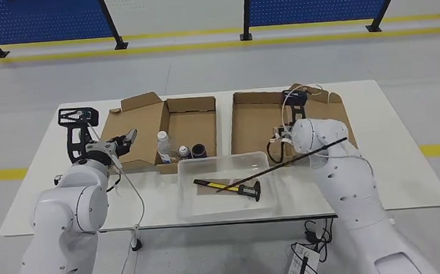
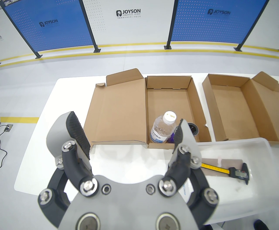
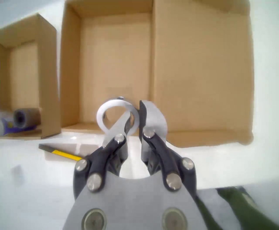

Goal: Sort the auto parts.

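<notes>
Right gripper (image 3: 135,115) pinches metal ring (image 3: 99,117) by rim (judged rigid, light, slick: squeeze rim squarely). Left gripper (image 2: 127,126) wide apart, empty.

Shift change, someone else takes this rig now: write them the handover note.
Left gripper: open, holding nothing, over the flap of the left brown cardboard box.
Right gripper: shut on a silver metal ring, just short of the right brown cardboard box.
Left box holds a clear plastic bottle and a dark round can.
A black digital caliper with a yellow scale lies in the clear plastic bin.
Done: bottle and can boxed. Left: place the ring, then likely the caliper.
</notes>
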Available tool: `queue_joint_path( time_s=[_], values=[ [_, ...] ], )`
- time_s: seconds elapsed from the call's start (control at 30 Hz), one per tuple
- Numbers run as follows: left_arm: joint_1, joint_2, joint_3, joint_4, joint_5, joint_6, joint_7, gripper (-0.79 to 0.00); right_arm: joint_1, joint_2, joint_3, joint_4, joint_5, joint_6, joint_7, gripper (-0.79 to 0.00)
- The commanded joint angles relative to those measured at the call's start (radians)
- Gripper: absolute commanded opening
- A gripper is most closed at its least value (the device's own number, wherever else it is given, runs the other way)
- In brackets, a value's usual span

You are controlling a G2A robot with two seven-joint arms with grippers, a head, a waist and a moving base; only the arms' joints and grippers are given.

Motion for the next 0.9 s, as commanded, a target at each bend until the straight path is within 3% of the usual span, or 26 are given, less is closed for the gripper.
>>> queue_joint_path(
  time_s=[0.0,0.57,0.87],
  values=[
    [0.000,0.000,0.000,0.000,0.000,0.000,0.000,0.000,0.032,-0.009,-0.022,0.082,0.033,-0.008,0.000,-0.785],
    [0.000,0.000,0.000,0.000,0.000,0.000,0.000,0.000,0.232,-0.075,-0.151,0.534,0.156,-0.050,-0.016,-0.785],
    [0.000,0.000,0.000,0.000,0.000,0.000,0.000,0.000,0.277,-0.097,-0.173,0.649,0.197,-0.077,-0.049,-0.785]
  ],
)
